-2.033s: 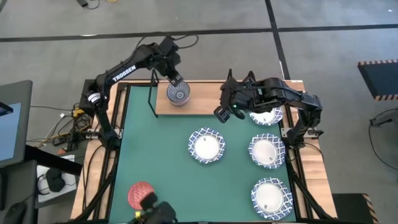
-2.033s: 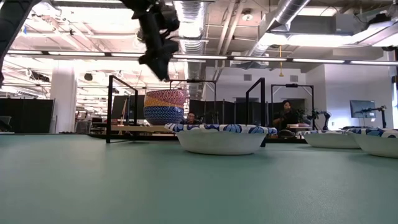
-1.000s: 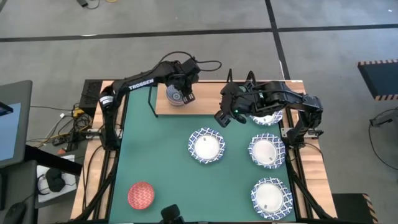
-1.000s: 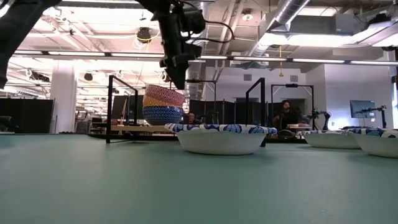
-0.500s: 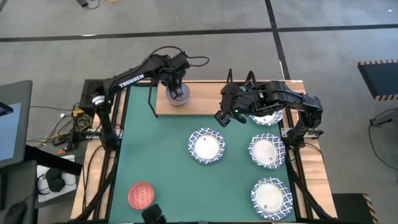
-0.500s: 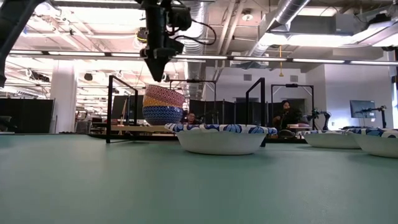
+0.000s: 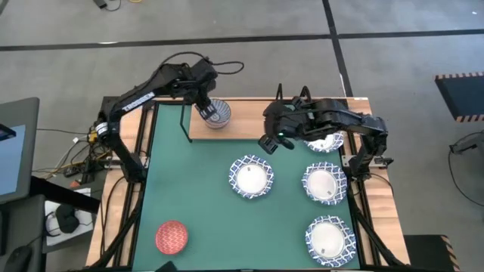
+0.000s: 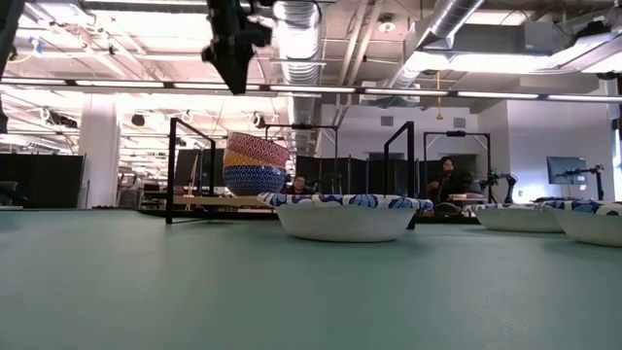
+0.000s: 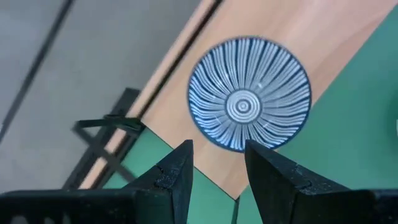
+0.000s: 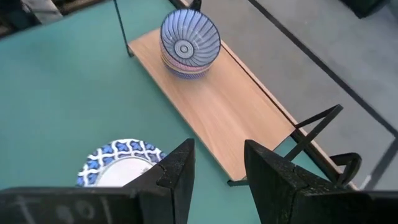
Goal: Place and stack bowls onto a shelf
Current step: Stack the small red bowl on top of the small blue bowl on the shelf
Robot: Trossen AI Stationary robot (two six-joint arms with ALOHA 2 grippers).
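High view: the shelf (image 7: 249, 121) lies at twelve o'clock on the green mat (image 7: 197, 196) that covers the desk (image 7: 378, 219).
Done so far: one stack of small bowls (image 7: 217, 113) stands at the shelf's nine o'clock end; the top bowl is blue-striped inside and sits tilted in the low view (image 8: 255, 165).
Stack contents: from the low view I count about three nested bowls, a red-patterned one on top, a yellow band, then a blue one; I cannot tell if more are hidden.
Also near the shelf: a wide white bowl (image 7: 327, 141) with a blue rim lies at the three o'clock end, partly under the right arm; whether it rests on the plank or beside it I cannot tell.
Left to do: three wide white bowls wait on the mat, at the centre (image 7: 251, 177), at three o'clock (image 7: 324, 183) and at five o'clock (image 7: 328, 238); a small red bowl (image 7: 172, 236) lies at seven o'clock. All look empty.
Left hand (image 7: 201, 109): above the stack's nine o'clock side, fingers apart and holding nothing, as the left wrist view (image 9: 217, 174) shows.
Right hand (image 7: 272, 140): over the shelf's three o'clock end, fingers apart and empty in the right wrist view (image 10: 217, 163).
Progress: by my judgement under halfway, with most of the plank bare.
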